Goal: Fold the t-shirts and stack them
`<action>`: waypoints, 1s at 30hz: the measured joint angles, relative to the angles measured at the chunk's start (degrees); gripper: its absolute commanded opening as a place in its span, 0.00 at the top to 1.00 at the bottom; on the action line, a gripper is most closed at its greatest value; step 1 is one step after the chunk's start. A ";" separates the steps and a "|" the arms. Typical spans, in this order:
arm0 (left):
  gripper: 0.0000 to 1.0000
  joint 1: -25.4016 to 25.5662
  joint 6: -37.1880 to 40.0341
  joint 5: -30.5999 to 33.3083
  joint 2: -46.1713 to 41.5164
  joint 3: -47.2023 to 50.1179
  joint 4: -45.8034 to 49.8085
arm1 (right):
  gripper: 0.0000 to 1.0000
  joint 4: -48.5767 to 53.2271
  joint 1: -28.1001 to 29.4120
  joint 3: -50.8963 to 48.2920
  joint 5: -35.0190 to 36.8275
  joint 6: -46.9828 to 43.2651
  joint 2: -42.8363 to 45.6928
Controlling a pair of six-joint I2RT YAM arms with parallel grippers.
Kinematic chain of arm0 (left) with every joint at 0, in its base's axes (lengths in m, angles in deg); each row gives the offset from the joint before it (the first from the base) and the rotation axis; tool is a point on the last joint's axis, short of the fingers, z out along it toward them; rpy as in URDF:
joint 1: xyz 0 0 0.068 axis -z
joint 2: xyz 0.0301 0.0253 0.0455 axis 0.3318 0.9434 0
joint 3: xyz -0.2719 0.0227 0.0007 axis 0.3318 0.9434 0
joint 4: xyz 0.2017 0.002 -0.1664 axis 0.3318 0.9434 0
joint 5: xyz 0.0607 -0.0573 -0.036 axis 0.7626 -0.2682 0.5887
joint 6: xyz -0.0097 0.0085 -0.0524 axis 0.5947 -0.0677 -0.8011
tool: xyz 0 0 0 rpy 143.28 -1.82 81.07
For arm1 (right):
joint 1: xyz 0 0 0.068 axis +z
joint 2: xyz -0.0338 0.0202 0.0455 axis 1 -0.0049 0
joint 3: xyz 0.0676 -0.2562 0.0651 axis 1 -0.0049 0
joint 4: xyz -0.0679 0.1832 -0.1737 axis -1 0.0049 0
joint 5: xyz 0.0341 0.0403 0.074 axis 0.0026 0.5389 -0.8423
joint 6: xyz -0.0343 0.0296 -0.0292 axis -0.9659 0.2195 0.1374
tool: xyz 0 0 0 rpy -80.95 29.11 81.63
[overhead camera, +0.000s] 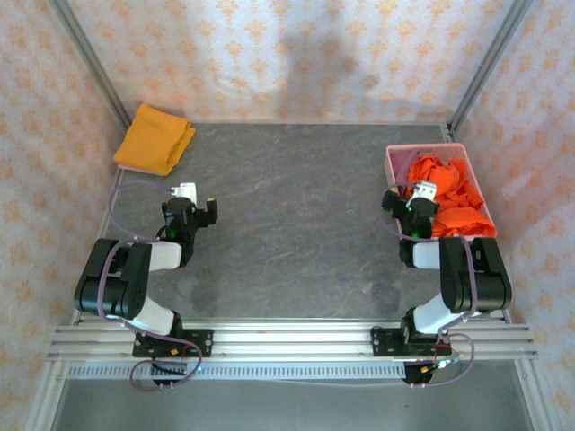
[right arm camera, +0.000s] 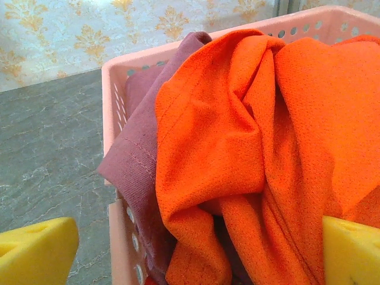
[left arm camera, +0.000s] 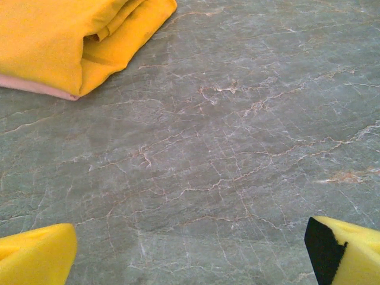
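A folded mustard yellow t-shirt (overhead camera: 154,137) lies at the table's back left on top of a pale pink folded one (left arm camera: 32,86); its near edge (left arm camera: 59,41) fills the upper left of the left wrist view. My left gripper (overhead camera: 199,213) hovers open over bare table (left arm camera: 196,261), nothing between its yellow pads (left arm camera: 35,258). A crumpled bright orange t-shirt (overhead camera: 449,193) (right arm camera: 255,136) fills the pink basket (overhead camera: 392,166), and a dusty mauve shirt (right arm camera: 139,148) hangs over its rim. My right gripper (overhead camera: 406,193) stands open just above that orange cloth (right arm camera: 196,261).
The pink lattice basket wall (right arm camera: 122,237) stands at the right edge of the table. Aluminium frame posts (overhead camera: 90,63) rise at the back corners beside patterned walls. Grey marbled tabletop (overhead camera: 296,206) stretches between the two arms.
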 measured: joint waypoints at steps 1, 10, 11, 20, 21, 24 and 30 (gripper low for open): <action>0.00 0.00 0.00 -0.02 0.00 0.02 0.00 | 0.01 0.00 0.00 0.00 0.00 0.00 0.00; 0.00 4.68 4.35 1.16 -15.04 -1.97 12.37 | 0.01 8.20 0.46 -0.02 -1.77 -0.42 9.31; 0.00 6.08 5.03 1.31 -17.11 -2.60 13.75 | 0.01 9.44 0.68 0.00 -2.03 -0.39 11.45; 0.00 22.47 9.94 -0.61 -23.30 -10.23 23.80 | 0.01 34.03 1.38 12.59 -0.76 6.08 26.38; 0.00 25.20 10.45 -1.44 -22.69 -10.95 24.61 | 0.01 37.13 1.38 14.93 -0.11 6.82 26.71; 0.00 32.81 11.17 -4.61 -19.69 -13.49 26.29 | 0.01 47.25 0.94 22.23 1.73 8.85 26.29; 0.00 42.97 10.05 -10.67 -13.62 -16.96 26.49 | 0.01 62.14 -1.55 30.99 4.20 10.73 20.11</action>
